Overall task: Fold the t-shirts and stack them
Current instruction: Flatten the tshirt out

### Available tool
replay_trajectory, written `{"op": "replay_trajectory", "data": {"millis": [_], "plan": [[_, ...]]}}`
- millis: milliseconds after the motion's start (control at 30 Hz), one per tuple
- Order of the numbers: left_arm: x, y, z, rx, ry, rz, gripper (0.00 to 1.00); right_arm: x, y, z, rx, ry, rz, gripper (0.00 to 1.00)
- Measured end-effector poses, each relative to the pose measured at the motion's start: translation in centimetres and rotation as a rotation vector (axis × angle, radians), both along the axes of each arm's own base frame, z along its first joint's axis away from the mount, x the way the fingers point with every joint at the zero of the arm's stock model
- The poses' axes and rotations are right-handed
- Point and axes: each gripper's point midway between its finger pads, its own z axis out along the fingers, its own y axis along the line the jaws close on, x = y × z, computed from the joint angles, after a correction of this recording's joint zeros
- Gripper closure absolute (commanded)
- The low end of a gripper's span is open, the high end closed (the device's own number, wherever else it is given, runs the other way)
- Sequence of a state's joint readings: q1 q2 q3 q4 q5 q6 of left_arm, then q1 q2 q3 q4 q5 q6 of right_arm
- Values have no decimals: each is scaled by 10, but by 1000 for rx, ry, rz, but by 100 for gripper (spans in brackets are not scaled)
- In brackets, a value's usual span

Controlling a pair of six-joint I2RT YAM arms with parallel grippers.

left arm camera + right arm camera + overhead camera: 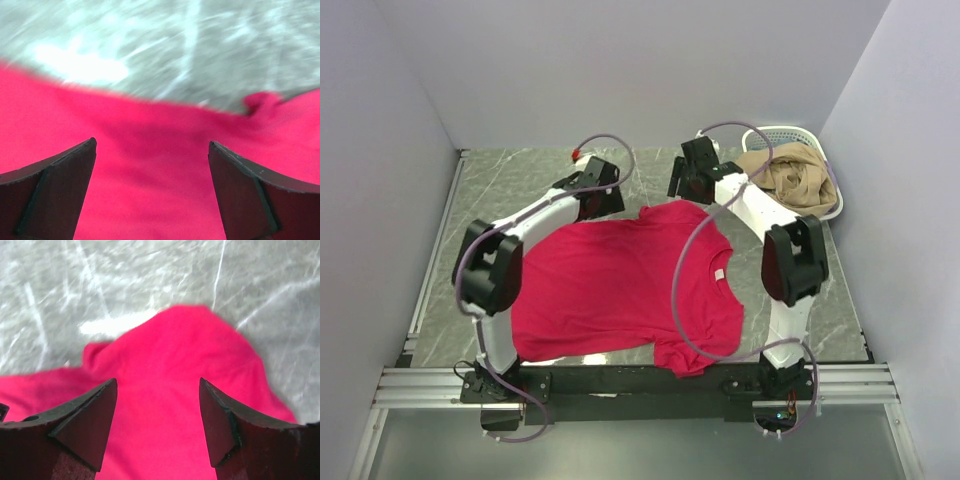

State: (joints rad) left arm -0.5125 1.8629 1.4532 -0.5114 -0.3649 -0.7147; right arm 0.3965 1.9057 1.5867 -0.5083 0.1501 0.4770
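My left hand and right hand, both spread apart, hover over the crimson cloth t-shirt at its far edge.

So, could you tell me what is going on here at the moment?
A two-armed robot is working on a crimson t-shirt spread flat on the marble-patterned table. The left claw hangs open over the shirt's far edge, and the right claw hangs open over a rounded flap, probably a sleeve. Neither grips anything, and no fold is made yet. A tan garment lies heaped in the white basket.
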Motion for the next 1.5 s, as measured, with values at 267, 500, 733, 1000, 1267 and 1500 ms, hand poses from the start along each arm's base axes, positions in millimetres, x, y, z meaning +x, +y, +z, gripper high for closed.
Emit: {"op": "replay_trajectory", "data": {"millis": [267, 500, 733, 1000, 1267, 1500], "plan": [[47, -62, -11, -225, -51, -241, 1, 32, -36, -22, 42, 46, -58, 28], [69, -95, 4, -465, -133, -395, 0, 45, -64, -21, 98, 32, -90, 28], [62, -126, -25, -650, -76, -491, 0, 32, -69, -45, 101, 86, -85, 28], [53, -131, -36, -695, -34, -507, 0, 30, -68, -48, 107, 89, -75, 28], [54, -137, -45, -721, -10, -522, 1, 30, -67, -51, 111, 87, -72, 28], [58, -143, -47, -743, -9, -535, 16, 30, -67, -52, 114, 86, -69, 29]]}}
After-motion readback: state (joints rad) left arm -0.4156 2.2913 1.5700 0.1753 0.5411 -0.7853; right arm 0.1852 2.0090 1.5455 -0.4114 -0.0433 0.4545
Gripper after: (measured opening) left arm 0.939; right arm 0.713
